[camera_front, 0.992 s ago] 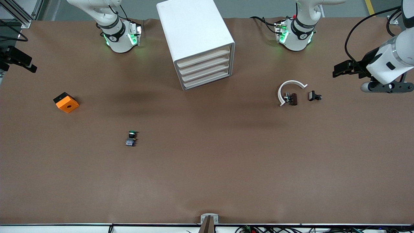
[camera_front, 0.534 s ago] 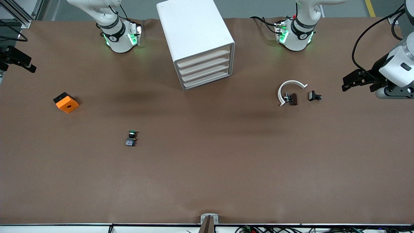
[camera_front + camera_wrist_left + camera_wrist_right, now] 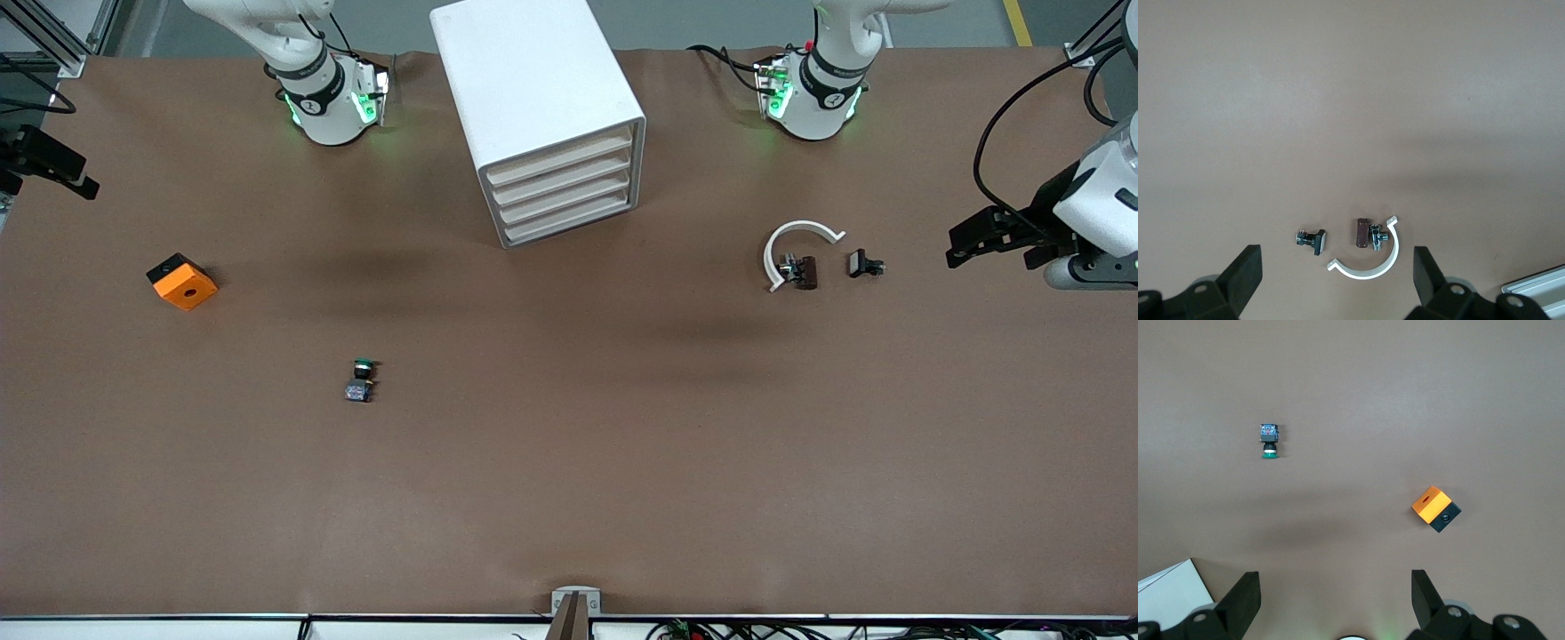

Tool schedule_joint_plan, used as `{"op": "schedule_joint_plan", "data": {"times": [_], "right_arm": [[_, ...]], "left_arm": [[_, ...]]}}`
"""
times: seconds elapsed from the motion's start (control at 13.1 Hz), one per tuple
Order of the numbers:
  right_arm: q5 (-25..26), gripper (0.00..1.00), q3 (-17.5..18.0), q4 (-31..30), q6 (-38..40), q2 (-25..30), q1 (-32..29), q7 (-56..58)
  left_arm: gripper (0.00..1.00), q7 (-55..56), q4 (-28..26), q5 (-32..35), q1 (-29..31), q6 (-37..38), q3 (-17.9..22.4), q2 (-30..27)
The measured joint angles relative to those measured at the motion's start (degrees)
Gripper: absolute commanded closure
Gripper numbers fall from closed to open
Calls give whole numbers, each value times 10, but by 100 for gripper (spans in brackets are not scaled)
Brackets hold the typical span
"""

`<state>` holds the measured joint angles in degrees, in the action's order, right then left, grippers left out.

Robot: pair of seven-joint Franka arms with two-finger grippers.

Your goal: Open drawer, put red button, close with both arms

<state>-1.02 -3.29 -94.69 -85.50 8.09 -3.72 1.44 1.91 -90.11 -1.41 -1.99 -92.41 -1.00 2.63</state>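
Observation:
The white drawer cabinet [image 3: 533,107] stands between the two arm bases, and all of its drawers [image 3: 564,192] are shut. No red button shows in any view. Its green-capped twin [image 3: 360,379] lies on the table nearer the front camera, toward the right arm's end; it also shows in the right wrist view [image 3: 1269,441]. My left gripper [image 3: 965,245] is open and empty over the table at the left arm's end; in its wrist view [image 3: 1336,257] the fingers are wide apart. My right gripper [image 3: 84,184] is open and empty over the right arm's end of the table, also in its wrist view [image 3: 1335,577].
An orange block [image 3: 182,281] lies toward the right arm's end. A white arc-shaped clip [image 3: 794,238], a brown part [image 3: 807,272] and a small black part [image 3: 863,264] lie toward the left arm's end, below my left gripper's camera.
My left gripper has moved away from the cabinet toward the left arm's end of the table. The right arm and the objects have not moved.

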Motion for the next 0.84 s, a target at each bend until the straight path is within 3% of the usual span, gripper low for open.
{"op": "schedule_joint_plan", "data": {"times": [0.84], "right_arm": [[2,0,0,0,-1,0,0,0]], "left_arm": [[0,0,7,0,1,0,0,3]]}}
